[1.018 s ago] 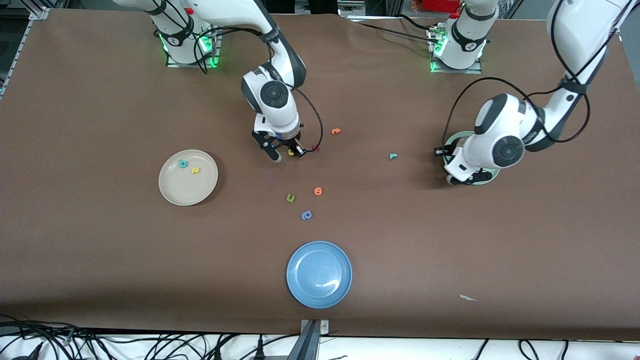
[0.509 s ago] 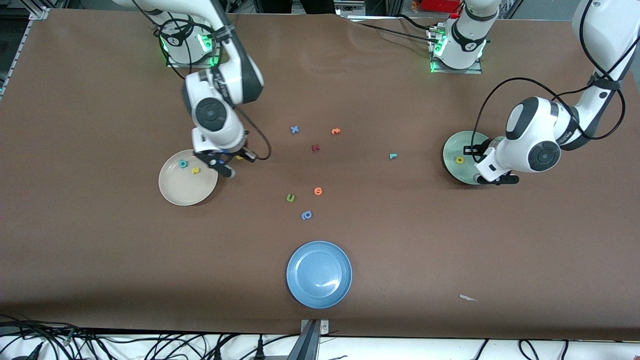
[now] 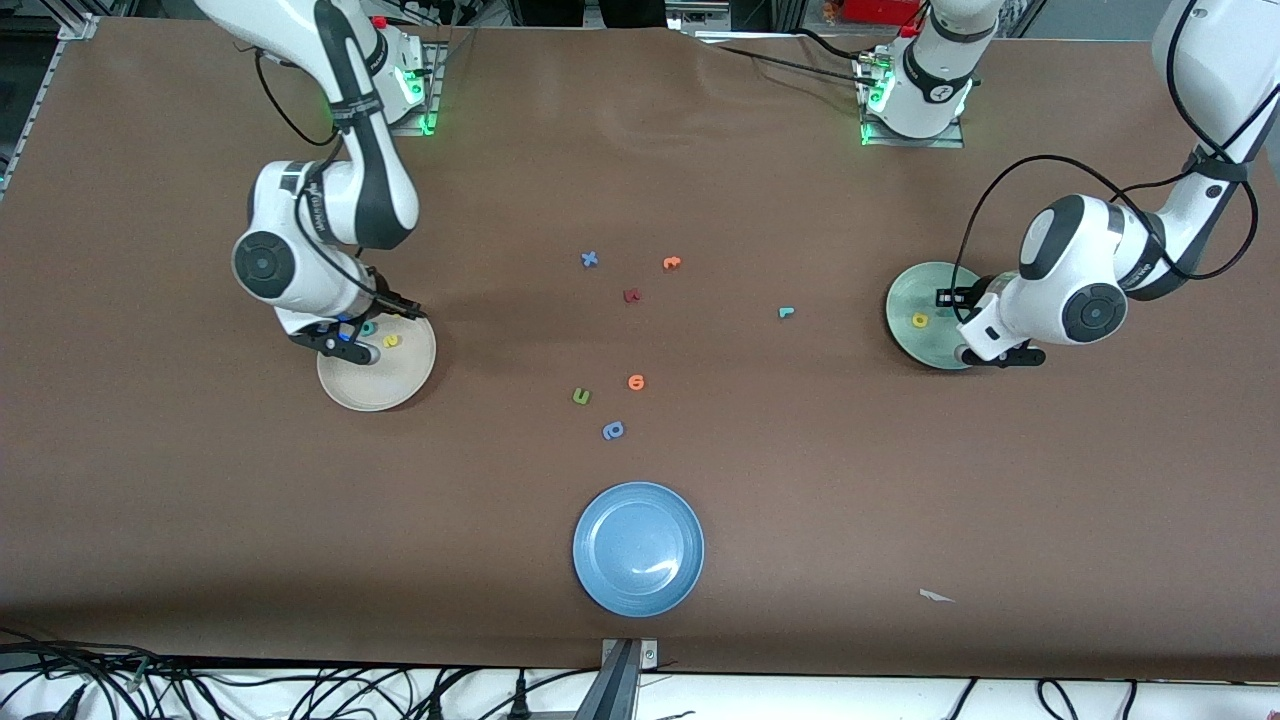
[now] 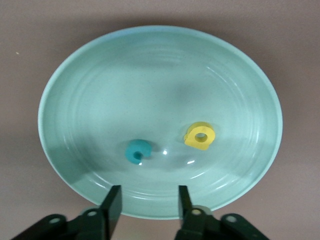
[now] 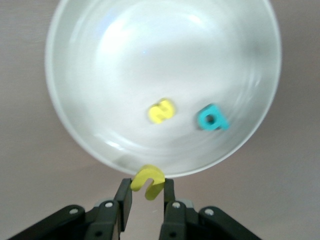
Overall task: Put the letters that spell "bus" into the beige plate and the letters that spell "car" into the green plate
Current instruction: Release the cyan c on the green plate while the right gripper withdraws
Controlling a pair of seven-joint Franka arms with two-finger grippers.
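So the right arm has swung from the middle letter pile over to the beige plate (image 3: 376, 356), while the left arm has backed off just enough to uncover the green plate (image 3: 925, 314). The right gripper (image 5: 145, 196) hangs over the plate's rim with its jaws clamped on the yellow "u" (image 5: 147, 182), which makes sense since the teal "b" (image 5: 212, 118) and yellow "s" (image 5: 162, 110) are already lying inside, so this looks like the last drop for "bus".

The left gripper (image 4: 147, 201) hovers over the green plate's edge, jaws apart with nothing between them. The teal "c" (image 4: 137, 151) and yellow "a" (image 4: 200, 136) rest in the plate, well apart. The teal "r" (image 3: 786, 312) is on the table, toward the green plate from the middle cluster, so I'd guess that's the left arm's next pickup.

Surface is a plain brown mat. The distractors sit mid-table: a blue "x" (image 3: 590, 259), two orange letters (image 3: 672, 263), a dark red one (image 3: 631, 295), a green "u" (image 3: 581, 396), and what's probably a blue "a" or "e" (image 3: 613, 431), hard to tell. An unused blue plate (image 3: 638, 548) sits nearest the camera.
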